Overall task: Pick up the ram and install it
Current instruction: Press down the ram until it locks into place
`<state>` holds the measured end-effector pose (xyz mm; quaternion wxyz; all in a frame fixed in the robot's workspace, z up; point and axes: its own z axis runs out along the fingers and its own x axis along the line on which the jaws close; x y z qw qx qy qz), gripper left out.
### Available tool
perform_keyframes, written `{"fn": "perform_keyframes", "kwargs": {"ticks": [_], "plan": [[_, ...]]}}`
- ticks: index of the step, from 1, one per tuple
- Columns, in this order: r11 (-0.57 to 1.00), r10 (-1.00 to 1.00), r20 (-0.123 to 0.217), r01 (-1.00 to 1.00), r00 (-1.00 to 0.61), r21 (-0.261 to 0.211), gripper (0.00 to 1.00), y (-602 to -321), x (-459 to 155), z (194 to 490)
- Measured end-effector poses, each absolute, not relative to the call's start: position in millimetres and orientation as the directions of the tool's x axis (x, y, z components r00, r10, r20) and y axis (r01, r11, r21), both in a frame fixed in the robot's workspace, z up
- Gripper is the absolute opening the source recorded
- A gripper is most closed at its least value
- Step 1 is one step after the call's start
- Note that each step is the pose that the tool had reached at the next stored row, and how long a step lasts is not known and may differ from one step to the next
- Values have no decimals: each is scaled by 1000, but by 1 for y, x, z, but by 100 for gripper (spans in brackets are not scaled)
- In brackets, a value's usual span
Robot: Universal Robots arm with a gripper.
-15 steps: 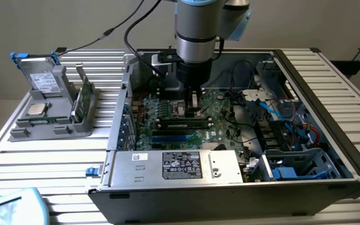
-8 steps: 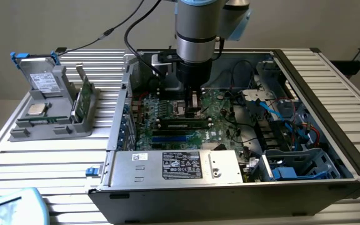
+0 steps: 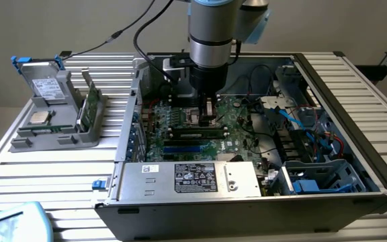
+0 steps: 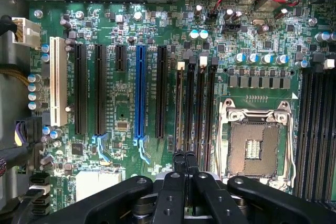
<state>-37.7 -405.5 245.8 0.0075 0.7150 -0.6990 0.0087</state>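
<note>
Your gripper hangs inside the open metal computer case, its black fingers pressed together with nothing between them, tips poised above the green motherboard. Just below the tips, the ram, a long narrow stick with dark chips, lies seated in a black slot. Beside the fingertips you see the square, silver-framed processor socket. Away from the gripper, outside the case, a grey plastic holder stands on the ribbed table.
</note>
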Motion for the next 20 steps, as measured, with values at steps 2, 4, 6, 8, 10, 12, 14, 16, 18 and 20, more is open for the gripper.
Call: {"fn": "perform_keyframes", "kwargs": {"ticks": [2, 4, 6, 8, 10, 12, 14, 16, 18, 20], "plan": [[-2, -1000, 23, -1000, 2, -1, 11, -406, -38, 246], [31, -999, 23, -1000, -31, -1, 11, -406, -38, 246], [58, -998, 24, -998, -58, -2, 11, -406, -38, 245], [83, -996, 24, -997, -83, -3, 11, -406, -38, 244], [117, -993, 24, -993, -117, -3, 11, -406, -38, 243], [154, -988, 24, -988, -154, -3, 11, -406, -38, 242], [189, -982, 24, -982, -189, -3, 11, -406, -38, 241], [225, -974, 24, -974, -225, -3, 11, -406, -38, 239], [261, -965, 24, -965, -261, -3, 11, -406, -38, 238], [294, -955, 24, -956, -294, -3, 11, -406, -38, 237]]}}
